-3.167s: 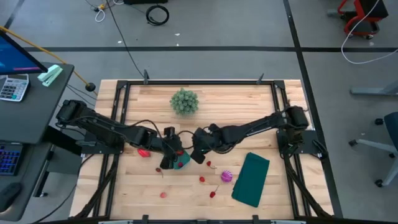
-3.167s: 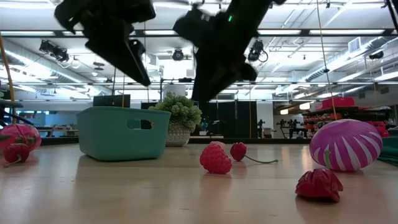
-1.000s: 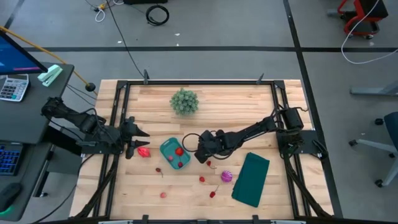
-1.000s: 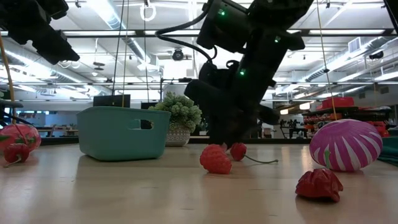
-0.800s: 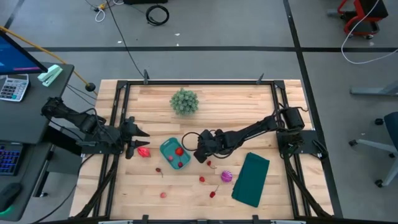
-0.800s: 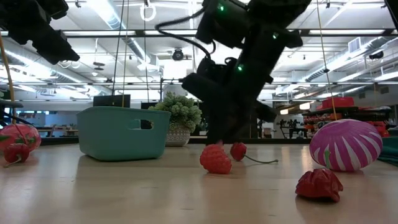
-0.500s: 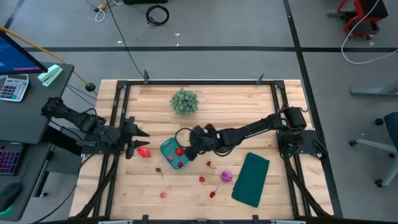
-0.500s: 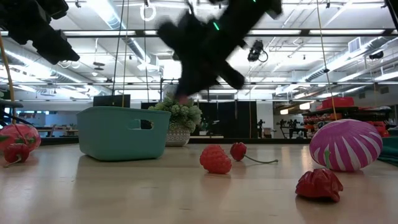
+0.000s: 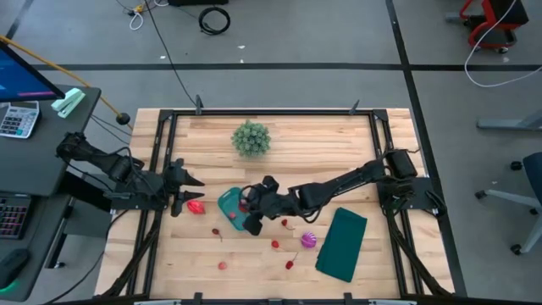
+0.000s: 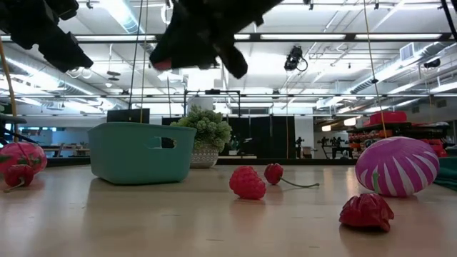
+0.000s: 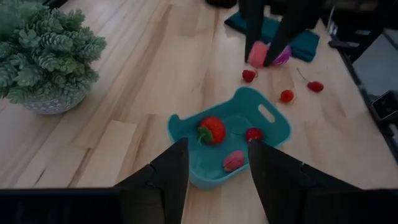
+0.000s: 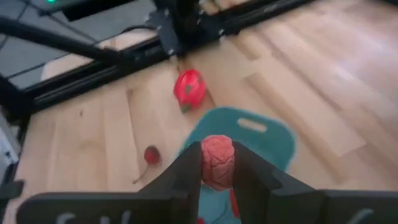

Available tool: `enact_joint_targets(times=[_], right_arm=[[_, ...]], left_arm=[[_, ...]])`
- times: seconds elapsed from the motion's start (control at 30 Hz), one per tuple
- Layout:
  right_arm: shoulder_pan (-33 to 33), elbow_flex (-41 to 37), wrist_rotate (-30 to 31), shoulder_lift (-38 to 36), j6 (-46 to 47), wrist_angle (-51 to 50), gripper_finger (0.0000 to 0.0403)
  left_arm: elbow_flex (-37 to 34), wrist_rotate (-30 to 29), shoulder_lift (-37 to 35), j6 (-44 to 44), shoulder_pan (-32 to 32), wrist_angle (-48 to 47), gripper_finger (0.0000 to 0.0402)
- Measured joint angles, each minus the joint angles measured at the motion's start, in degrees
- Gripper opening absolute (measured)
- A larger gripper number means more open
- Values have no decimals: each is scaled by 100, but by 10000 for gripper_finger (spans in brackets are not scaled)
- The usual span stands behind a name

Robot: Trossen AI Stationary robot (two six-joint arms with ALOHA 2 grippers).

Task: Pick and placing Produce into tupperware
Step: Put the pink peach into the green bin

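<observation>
One pink raspberry (image 12: 217, 162), likely light and slightly squashy, sits clamped at its middle in the right end effector (image 12: 217, 177) above the tupperware (image 9: 230, 203) at frame centre

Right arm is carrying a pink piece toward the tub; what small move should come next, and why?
Probably ease farther over the teal tub, then open. The right gripper pinches a pink berry near the tub's edge, not clearly above its middle.
</observation>
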Motion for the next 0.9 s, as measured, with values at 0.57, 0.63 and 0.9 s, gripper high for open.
enact_joint_targets(times=[0.57,0.63,0.9], right_arm=[[-129,4,-1030,752,168,116,83],[-128,-7,-995,752,152,120,85],[-123,2,-790,739,134,67,124]], left_arm=[[2,0,28,355,0,536,172],[2,1,33,413,0,532,172],[2,0,33,503,0,537,172]])
